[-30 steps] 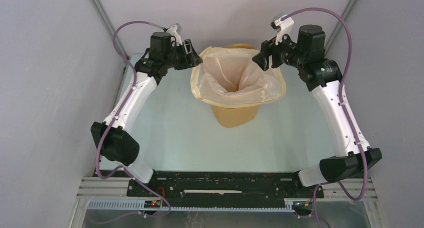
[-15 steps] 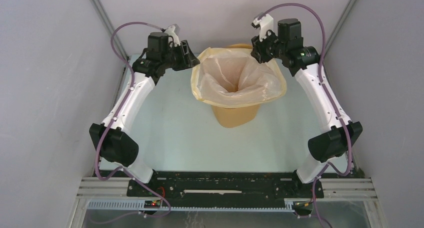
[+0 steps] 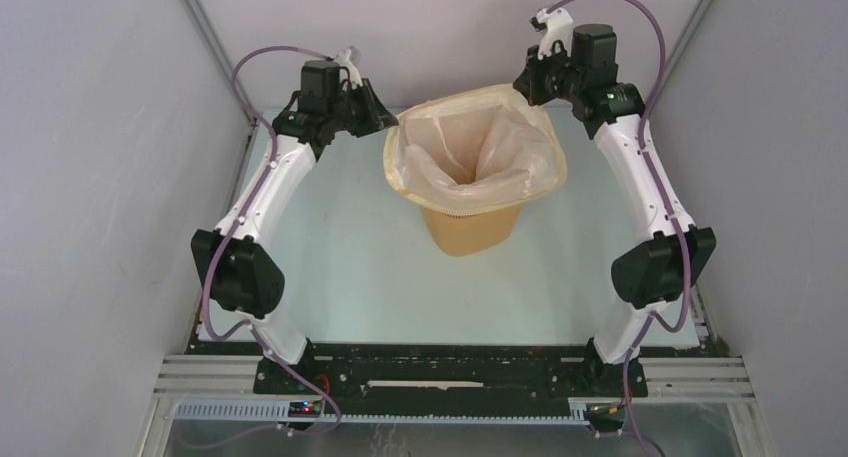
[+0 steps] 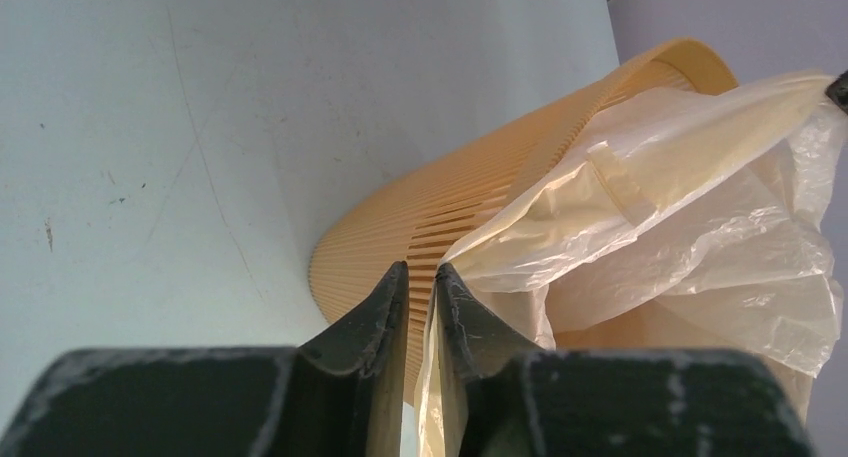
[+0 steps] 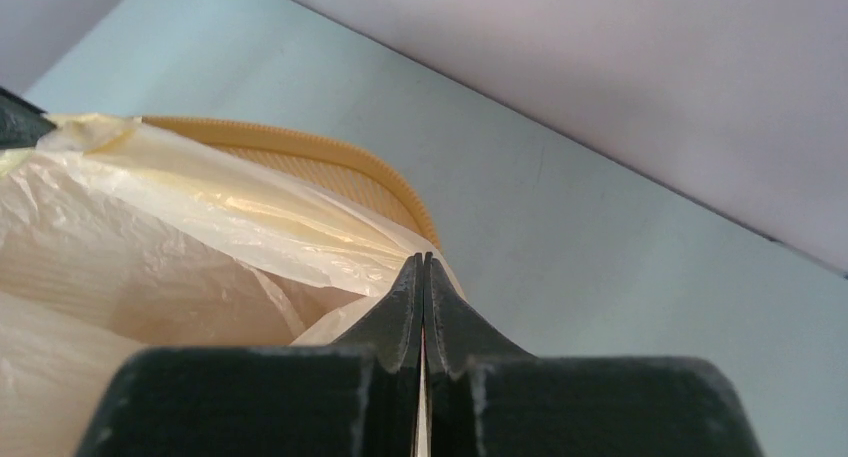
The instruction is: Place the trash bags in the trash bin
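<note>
A: What stands on the pale blue-green tabletop?

B: A yellow-orange, slit-sided plastic bin, upright toward the far side. A thin, crinkly, translucent whitish plastic bag with a pale yellow rim band drapes over its mouth and sags inside.

A: And the grippers?

B: Left gripper: jaws closing on the bag's left rim. Right gripper: jaws pinched together on its far-right rim.

The trash bin stands far-centre on the worktop, trash bag inside; left claw at its left rim, right claw far-right.
</note>
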Robot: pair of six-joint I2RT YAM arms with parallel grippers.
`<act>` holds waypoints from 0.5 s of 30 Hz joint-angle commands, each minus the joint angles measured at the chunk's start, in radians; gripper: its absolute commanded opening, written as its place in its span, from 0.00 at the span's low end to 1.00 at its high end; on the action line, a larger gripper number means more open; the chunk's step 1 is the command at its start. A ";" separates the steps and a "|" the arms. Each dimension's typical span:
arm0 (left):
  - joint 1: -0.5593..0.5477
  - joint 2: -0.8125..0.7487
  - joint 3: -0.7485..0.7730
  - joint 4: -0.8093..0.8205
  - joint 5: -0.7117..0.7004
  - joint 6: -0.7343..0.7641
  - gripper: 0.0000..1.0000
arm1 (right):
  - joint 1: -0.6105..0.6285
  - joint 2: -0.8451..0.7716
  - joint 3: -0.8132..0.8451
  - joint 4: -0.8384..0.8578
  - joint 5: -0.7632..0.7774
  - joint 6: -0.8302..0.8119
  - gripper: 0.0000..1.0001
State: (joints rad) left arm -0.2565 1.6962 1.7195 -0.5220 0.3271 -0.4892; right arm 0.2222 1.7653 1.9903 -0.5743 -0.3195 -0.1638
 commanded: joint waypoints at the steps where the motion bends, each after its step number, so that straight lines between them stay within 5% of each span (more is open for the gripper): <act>1: 0.014 0.006 0.065 0.040 0.022 -0.015 0.21 | -0.039 0.034 0.043 0.106 -0.069 0.135 0.00; 4: 0.025 0.013 0.061 0.051 0.026 -0.019 0.19 | -0.049 0.069 0.054 0.139 -0.082 0.179 0.00; 7: 0.038 0.027 0.059 0.067 0.042 -0.039 0.02 | -0.053 0.121 0.095 0.147 -0.092 0.213 0.00; 15: 0.058 0.091 0.051 0.135 0.082 -0.138 0.00 | -0.063 0.276 0.232 0.094 -0.082 0.283 0.00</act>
State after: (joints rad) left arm -0.2096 1.7515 1.7271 -0.4541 0.3756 -0.5606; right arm 0.1734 1.9942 2.1475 -0.4812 -0.4065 0.0616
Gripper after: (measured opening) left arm 0.008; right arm 0.006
